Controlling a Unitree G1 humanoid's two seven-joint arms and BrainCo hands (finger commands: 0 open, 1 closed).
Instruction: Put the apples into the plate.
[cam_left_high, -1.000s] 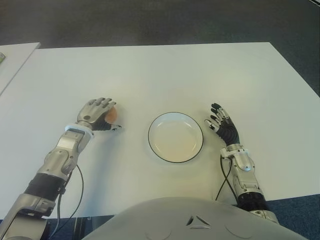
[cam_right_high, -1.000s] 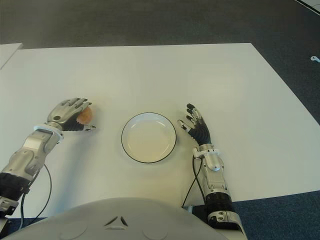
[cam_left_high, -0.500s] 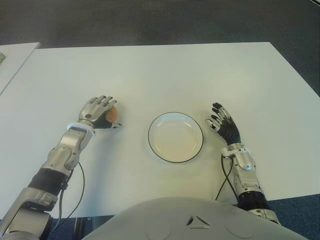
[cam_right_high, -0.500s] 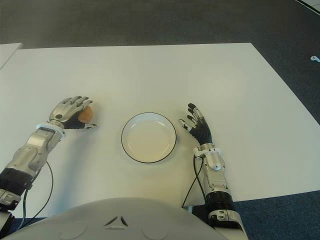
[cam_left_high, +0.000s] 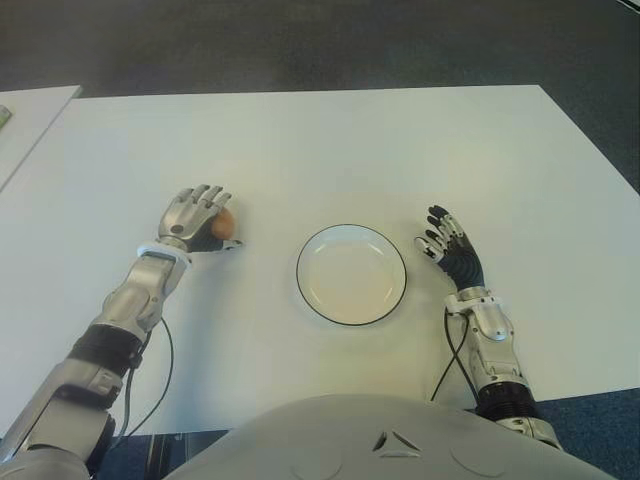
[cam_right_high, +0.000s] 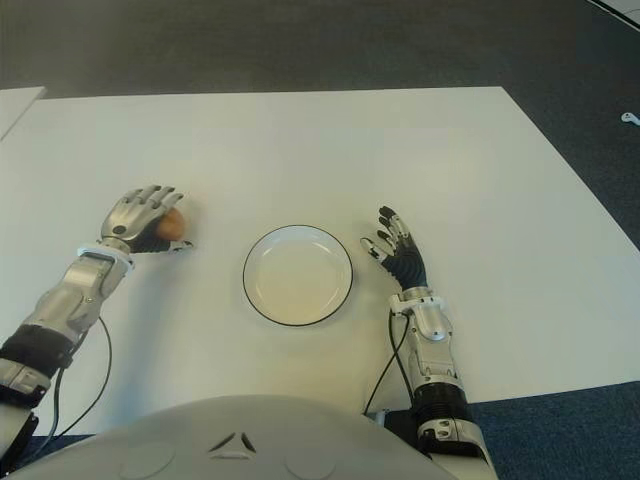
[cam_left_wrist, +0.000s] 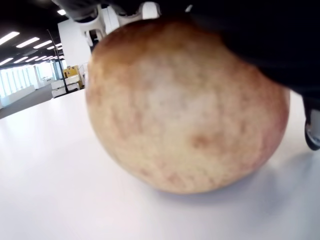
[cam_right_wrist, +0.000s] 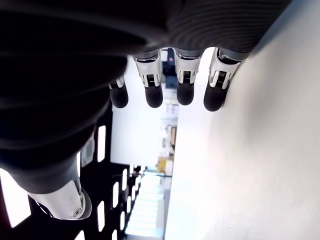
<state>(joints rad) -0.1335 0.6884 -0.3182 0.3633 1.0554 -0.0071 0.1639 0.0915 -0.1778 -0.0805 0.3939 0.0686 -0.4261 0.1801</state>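
Note:
A reddish-yellow apple (cam_left_high: 225, 222) sits on the white table (cam_left_high: 330, 150), left of the plate. My left hand (cam_left_high: 195, 212) covers it from the near left, fingers curled over its top and thumb (cam_left_high: 231, 244) low on its near side. In the left wrist view the apple (cam_left_wrist: 185, 105) fills the picture under the dark palm and still touches the table. The white plate (cam_left_high: 351, 275) with a dark rim lies at the middle, with nothing in it. My right hand (cam_left_high: 446, 238) shows just right of the plate, fingers (cam_right_wrist: 183, 85) stretched out and holding nothing.
A second white table (cam_left_high: 25, 115) shows at the far left edge. Dark carpet (cam_left_high: 320, 40) lies beyond the table's far edge. Cables hang by both forearms, one of them (cam_left_high: 157, 375) near the front edge. My torso (cam_left_high: 390, 440) fills the bottom.
My left hand has crept a little farther up the table and its fingers have curled tighter around the apple. The right hand and the plate have barely moved.

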